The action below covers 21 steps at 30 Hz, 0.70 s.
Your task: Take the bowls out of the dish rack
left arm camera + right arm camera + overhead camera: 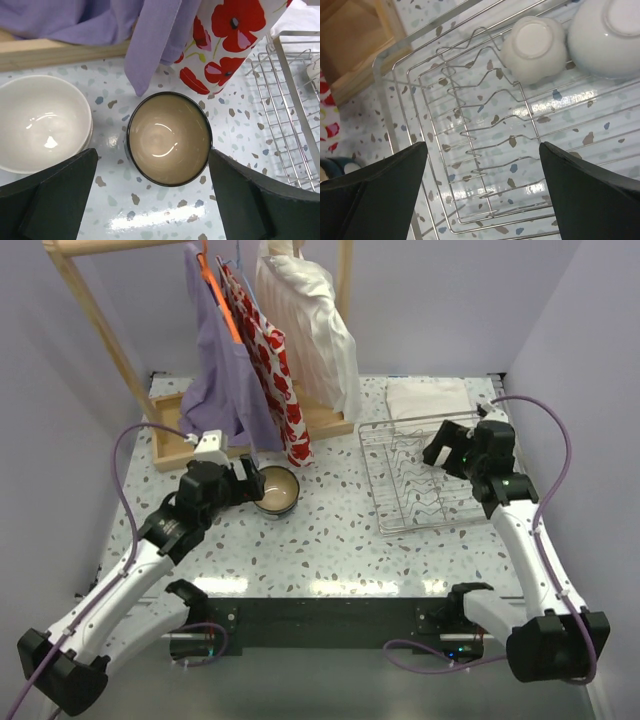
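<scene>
Desk: white terrazzo with blue, brown and grey flecks.
Beige bowl: tan inside, dark rim.
Cream bowl: glossy off-white.
Dish rack: silver wire.
Small rack bowl and large rack bowl: white.
Lilac cloth: plain.
Poppy cloth: white, red poppies, green stems.
Wooden rail: pale wood.

Bright, even light falls from overhead, leaving only soft, short shadows. The glossy speckled surface throws back white glare strips near its front edge in the top view and a smeared patch in the left wrist view. Curved highlights sit inside the beige bowl and the white bowl. Streaky reflections show through the dish rack wires. The left hand and right hand appear as flat, slightly soft black shapes.
</scene>
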Each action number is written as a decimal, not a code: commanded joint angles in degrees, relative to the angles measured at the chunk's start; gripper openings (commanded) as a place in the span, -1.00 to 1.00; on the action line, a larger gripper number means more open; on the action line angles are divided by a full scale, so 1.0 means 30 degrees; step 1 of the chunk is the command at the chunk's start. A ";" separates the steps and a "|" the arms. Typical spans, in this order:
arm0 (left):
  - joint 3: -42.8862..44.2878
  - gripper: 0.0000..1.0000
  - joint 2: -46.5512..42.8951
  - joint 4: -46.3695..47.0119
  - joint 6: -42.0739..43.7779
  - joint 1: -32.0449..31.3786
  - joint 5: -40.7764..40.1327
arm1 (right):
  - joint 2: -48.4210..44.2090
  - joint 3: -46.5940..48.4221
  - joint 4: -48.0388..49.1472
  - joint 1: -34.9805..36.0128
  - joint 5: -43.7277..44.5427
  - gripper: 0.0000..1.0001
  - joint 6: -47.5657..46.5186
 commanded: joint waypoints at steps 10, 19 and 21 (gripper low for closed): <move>-0.2047 1.00 -0.2413 0.3575 0.2624 0.0024 -0.1190 | 0.3234 -0.1635 0.4573 -0.6930 -0.0524 0.98 0.8501; -0.1988 1.00 -0.2647 0.3692 0.2740 0.0140 -0.1043 | 0.4668 -0.2165 0.5720 -0.7958 0.3165 0.97 0.9852; -0.1988 1.00 -0.2589 0.3692 0.2740 0.0199 -0.1042 | 0.5080 -0.2135 0.5895 -0.7988 0.3257 0.97 1.0204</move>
